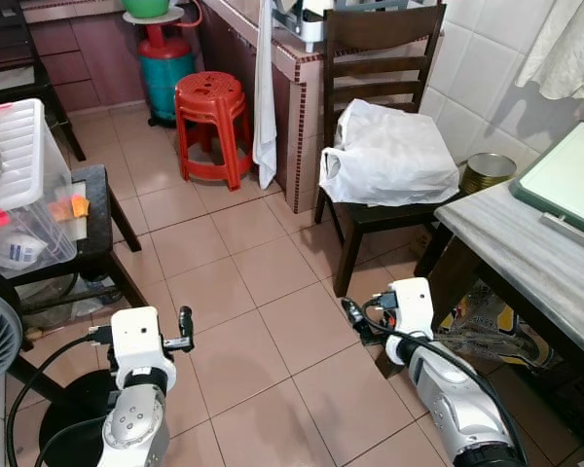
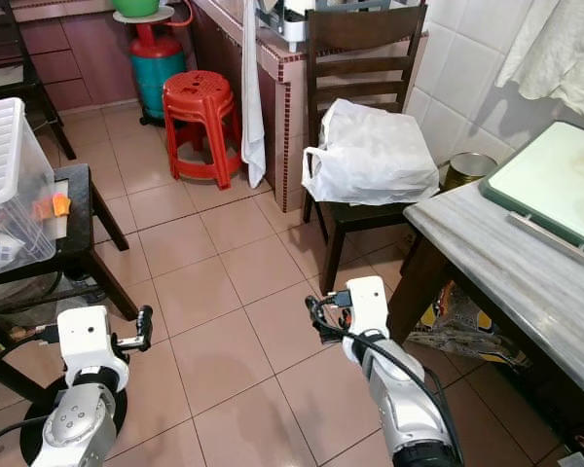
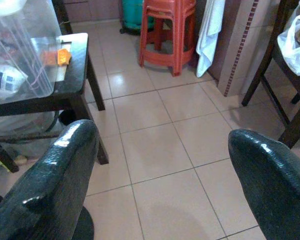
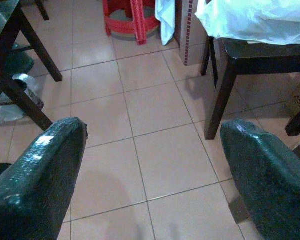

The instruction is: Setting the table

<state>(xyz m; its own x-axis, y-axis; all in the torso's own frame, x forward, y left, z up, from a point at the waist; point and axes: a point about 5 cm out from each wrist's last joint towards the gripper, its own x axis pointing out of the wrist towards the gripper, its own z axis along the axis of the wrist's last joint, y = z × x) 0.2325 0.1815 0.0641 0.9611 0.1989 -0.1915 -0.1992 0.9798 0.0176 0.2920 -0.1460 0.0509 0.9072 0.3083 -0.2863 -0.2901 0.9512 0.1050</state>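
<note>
A marble-topped table (image 1: 526, 253) stands at the right with a green-rimmed board (image 1: 569, 180) lying on it. Both arms are held low over the tiled floor. My left gripper (image 1: 185, 329) is open, and nothing lies between its fingers (image 3: 55, 185). My right gripper (image 1: 355, 316) is open too, just left of the table's edge, with bare tiles showing between its fingers (image 4: 45, 175).
A dark wooden chair (image 1: 370, 58) with a white plastic bag (image 1: 389, 156) on its seat stands ahead. A red stool (image 1: 209, 122), a hanging white towel (image 1: 265, 88), a tin (image 1: 487, 172), and a black side table (image 1: 92, 209) with a clear box (image 1: 19, 185) surround the open floor.
</note>
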